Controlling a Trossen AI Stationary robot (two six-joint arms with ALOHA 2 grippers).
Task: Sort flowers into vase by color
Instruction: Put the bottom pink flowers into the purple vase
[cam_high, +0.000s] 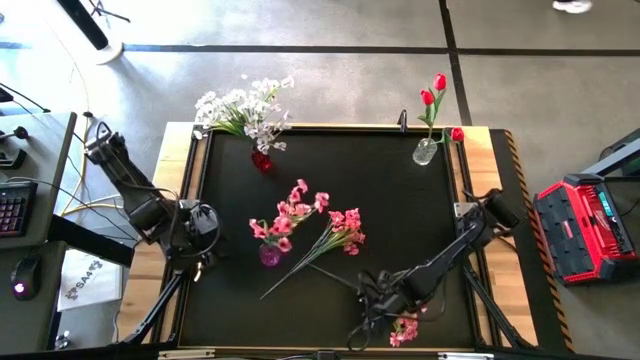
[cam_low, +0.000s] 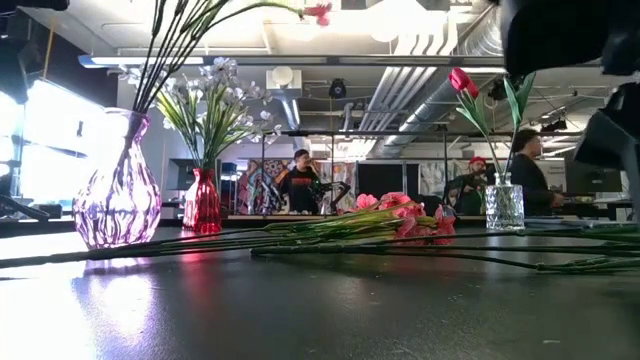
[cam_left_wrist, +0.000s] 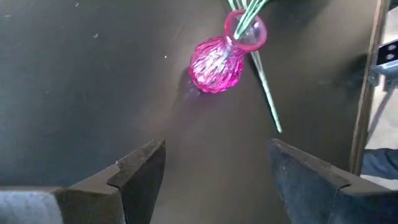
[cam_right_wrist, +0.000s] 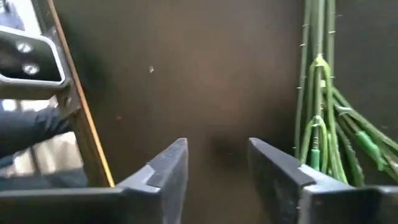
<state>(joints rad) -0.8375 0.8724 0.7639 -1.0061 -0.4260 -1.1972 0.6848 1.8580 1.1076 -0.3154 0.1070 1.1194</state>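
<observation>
Right under my right wrist, my right jaws (cam_right_wrist: 217, 180) stand parted over bare black tabletop (cam_high: 330, 190) with nothing between them, and a bundle of green stems (cam_right_wrist: 320, 112) runs just beside one finger. From above, that arm reaches to the near edge of the tabletop, where a loose pink spray (cam_high: 404, 328) lies at the jaws. I'd say I'm lined up alongside the stems rather than on them, so a sideways shift comes before any pinch.

My left jaws (cam_left_wrist: 214, 180) are spread wide and empty too, hanging at the left side of the tabletop and looking at the pink vase (cam_left_wrist: 217, 59), which stands upright with stems already in its neck. That arm seems poised there close to the work.

Sorting so far: white blossoms (cam_high: 245, 108) fill the red vase (cam_high: 261, 160) at the far left edge, red tulips (cam_high: 434, 92) stand in the clear vase (cam_high: 425, 151) at the far right, and pink blossoms (cam_high: 290, 215) sit in the pink vase. Another pink bunch (cam_high: 345, 230) lies flat mid-tabletop beside that vase, its long stems trailing toward me. So pink is what's left, and both loose bunches belong in the pink vase.
</observation>
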